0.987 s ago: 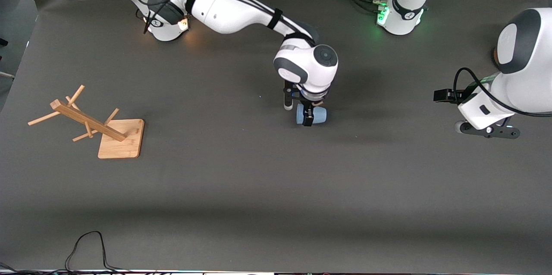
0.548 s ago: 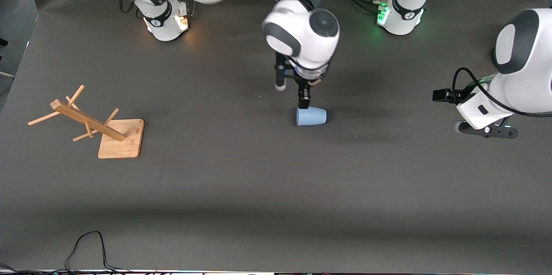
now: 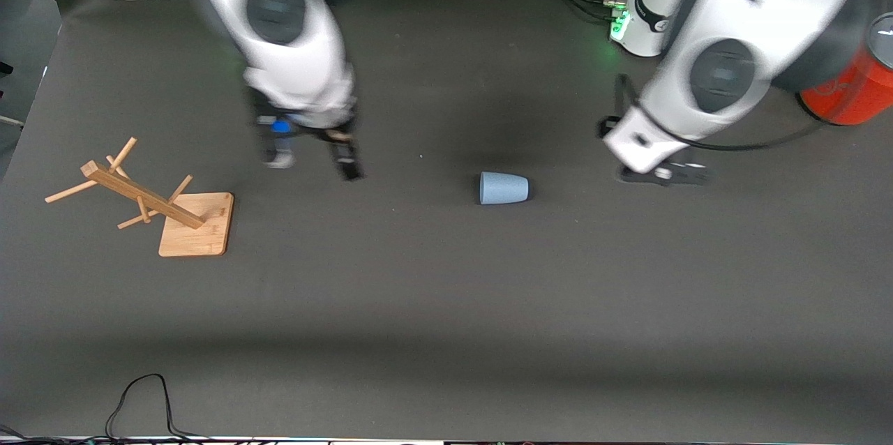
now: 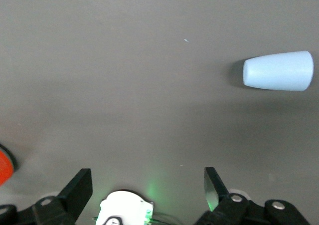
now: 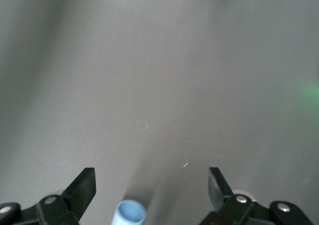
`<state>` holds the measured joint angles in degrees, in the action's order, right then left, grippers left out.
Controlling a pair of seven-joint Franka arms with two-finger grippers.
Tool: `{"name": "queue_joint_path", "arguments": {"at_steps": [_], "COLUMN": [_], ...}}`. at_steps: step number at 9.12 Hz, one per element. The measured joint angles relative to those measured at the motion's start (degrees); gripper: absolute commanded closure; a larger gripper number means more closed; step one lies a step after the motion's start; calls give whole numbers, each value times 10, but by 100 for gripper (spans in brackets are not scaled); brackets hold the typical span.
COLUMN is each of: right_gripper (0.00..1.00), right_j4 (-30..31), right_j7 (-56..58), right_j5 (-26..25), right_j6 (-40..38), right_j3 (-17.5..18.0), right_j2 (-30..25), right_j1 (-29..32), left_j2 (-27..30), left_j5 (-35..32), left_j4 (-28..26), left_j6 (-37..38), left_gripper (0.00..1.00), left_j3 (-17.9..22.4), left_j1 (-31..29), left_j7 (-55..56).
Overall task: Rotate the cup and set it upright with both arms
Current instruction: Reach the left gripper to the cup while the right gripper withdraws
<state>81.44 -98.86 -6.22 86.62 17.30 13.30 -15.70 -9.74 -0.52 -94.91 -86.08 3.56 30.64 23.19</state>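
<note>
The pale-blue cup (image 3: 504, 188) lies on its side on the dark table mat, its mouth toward the right arm's end. It also shows in the left wrist view (image 4: 279, 70) and the right wrist view (image 5: 129, 214). My right gripper (image 3: 312, 159) is open and empty, up over the mat between the cup and the wooden rack; the right wrist view (image 5: 151, 185) shows its jaws wide apart. My left gripper (image 3: 659, 174) is open and empty over the mat beside the cup, toward the left arm's end, and its jaws stand wide apart in the left wrist view (image 4: 148, 185).
A wooden peg rack (image 3: 167, 211) on a square base stands toward the right arm's end. A large orange-red cylinder (image 3: 854, 86) with a grey top stands at the left arm's end. A black cable (image 3: 139, 396) lies near the front edge.
My right gripper has let go of the cup, risen and swung away toward the rack. My left arm has swung in toward the cup, uncovering the orange-red cylinder. The cup has not moved.
</note>
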Motion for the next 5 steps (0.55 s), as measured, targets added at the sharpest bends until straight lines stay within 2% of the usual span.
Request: {"name": "queue_joint_path", "arguments": {"at_steps": [3,4,5], "right_gripper": [0,0,0], "right_j4": [47,59,65], "right_j7": [275,371,494], "right_j5": [3,3,3], "right_j6": [-35,-35,-33], "right_j3": [-6,-28,-74], "right_j2": [-87,-100,-103], "right_j1": [115,136,144], "left_j2": [-63,-106,-180], "left_j5": [-10,-27,-45], "left_j4": [0,28,97], "left_j6": [-70,-82,-80], "left_gripper": [1,2,2], "left_j3": [-1,-1,-1], "left_j1": [93,124,158], "left_j7": [115,155,194]}}
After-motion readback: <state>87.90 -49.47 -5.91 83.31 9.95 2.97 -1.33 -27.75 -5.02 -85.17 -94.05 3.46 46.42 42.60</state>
